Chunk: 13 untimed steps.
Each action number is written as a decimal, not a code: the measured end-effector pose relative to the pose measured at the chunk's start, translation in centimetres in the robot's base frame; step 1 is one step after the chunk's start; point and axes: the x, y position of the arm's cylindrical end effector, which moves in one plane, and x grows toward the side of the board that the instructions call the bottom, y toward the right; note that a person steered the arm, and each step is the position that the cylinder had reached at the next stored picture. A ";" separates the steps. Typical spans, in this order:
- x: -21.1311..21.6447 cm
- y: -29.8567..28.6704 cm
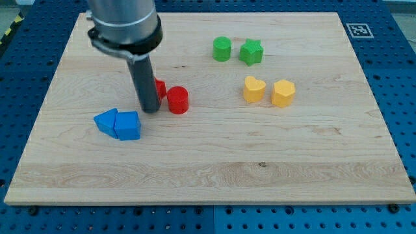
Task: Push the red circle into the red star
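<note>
End effector: my tip [150,109], the lower end of a straight dark rod; it has no jaws to spread or press together, so it pinches nothing and rests bare on the tabletop.
Tip position: just at 9 o'clock of the red circle, with the red star partly hidden behind the rod.
Red circle: a short red plastic cylinder block [177,100], upright, just beside the rod.
Red star: a red plastic block [159,87] at about 11 o'clock of the circle; only a sliver shows, so its shape cannot be confirmed. The two look near or touching; I cannot tell which.
Blue blocks: two blue plastic angular blocks [118,123], touching each other, at 7 o'clock of my tip.
Green blocks: a green round block [222,49] and a green star [251,52], close together at 2 o'clock.
Yellow blocks: a yellow heart [254,89] and a yellow angular block [283,93], at 3 o'clock.
Tabletop: pale wooden board [214,175].
Doing the step well: I judge my tip sits on the wrong side; circle round to 4 o'clock of the circle, then push slowly toward 10 o'clock, through its centre.
</note>
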 end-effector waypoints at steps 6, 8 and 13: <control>3.8 1.2; 3.8 4.5; 0.5 5.9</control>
